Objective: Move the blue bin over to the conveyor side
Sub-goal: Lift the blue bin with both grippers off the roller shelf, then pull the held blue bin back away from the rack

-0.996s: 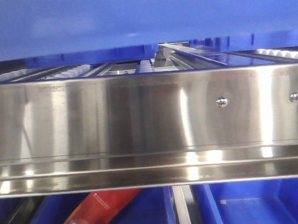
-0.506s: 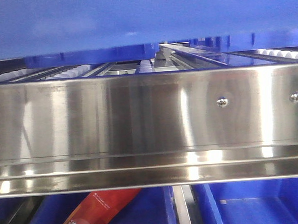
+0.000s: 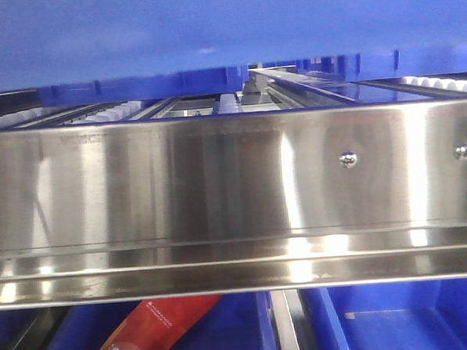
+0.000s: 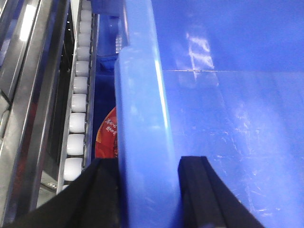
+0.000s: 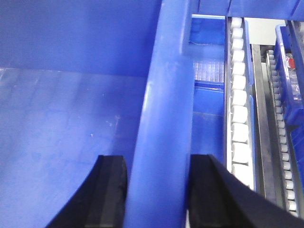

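shiny steel rack [image 3: 218, 184], white rollers [image 4: 76, 123] — blue bin [image 3: 210, 27] above.

Blue bin [image 3: 210, 27]: in the front view we see it as a glossy blue band across the whole top of the frame, lower edge rising slightly toward the right. In the left wrist view its thick rolled rim [image 4: 142, 133] runs from bottom centre up to top centre, with the scuffed inner wall and floor filling the right half. In the right wrist view the rim [image 5: 164, 109] runs bottom centre to top centre, interior filling the left half. Left claw [image 4: 145, 164] and right claw [image 5: 159, 161] each straddle the rim, one black finger inside, one outside, pressed against it.
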Motion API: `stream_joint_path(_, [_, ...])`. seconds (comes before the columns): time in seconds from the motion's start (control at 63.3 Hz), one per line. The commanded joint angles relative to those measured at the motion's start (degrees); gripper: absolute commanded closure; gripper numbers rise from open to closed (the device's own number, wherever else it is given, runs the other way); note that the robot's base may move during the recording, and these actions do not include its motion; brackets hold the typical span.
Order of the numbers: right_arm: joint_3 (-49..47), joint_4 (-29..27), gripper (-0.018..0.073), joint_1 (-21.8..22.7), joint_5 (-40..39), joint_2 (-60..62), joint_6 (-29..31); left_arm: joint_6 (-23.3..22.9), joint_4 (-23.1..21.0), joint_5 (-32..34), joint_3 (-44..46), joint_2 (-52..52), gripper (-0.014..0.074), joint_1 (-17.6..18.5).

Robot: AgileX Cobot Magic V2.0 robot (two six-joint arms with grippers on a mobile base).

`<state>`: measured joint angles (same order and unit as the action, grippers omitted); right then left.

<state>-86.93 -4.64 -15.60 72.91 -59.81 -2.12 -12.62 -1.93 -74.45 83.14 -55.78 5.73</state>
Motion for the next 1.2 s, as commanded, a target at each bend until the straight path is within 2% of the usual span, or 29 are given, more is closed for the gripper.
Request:
stream_joint_path(0.0, [-0.9,0.0,0.0638,-0.1,-5.9,1.0,0.6,0.5,-1.1,4.5,0.9,1.2,0.0605,0.3])
stream_joint_path(1.185, [-0.9,0.0,0.0638,-0.1,-6.1,1.0,0.6,0.5,-1.1,4.5,0.9,1.2,0.0605,0.3])
